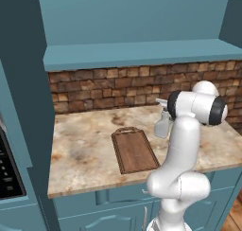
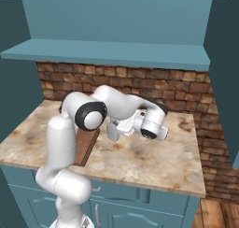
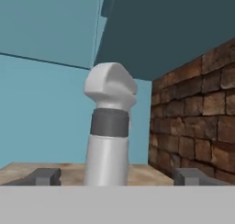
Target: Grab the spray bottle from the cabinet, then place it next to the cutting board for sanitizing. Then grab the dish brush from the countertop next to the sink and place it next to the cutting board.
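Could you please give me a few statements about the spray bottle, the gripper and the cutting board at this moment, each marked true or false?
1. The spray bottle stands upright on the marbled counter. True.
2. The gripper is clamped shut on the bottle. False: its fingertips stand wide apart on either side of the bottle, with gaps showing.
3. The cutting board lies flat on the counter with its loop handle toward the brick wall. True.
4. The bottle stands on the cutting board. False: it is on the bare counter beside the board, on the side away from the tall teal panel.
5. A dish brush lies on the board. False: the board's surface is bare.
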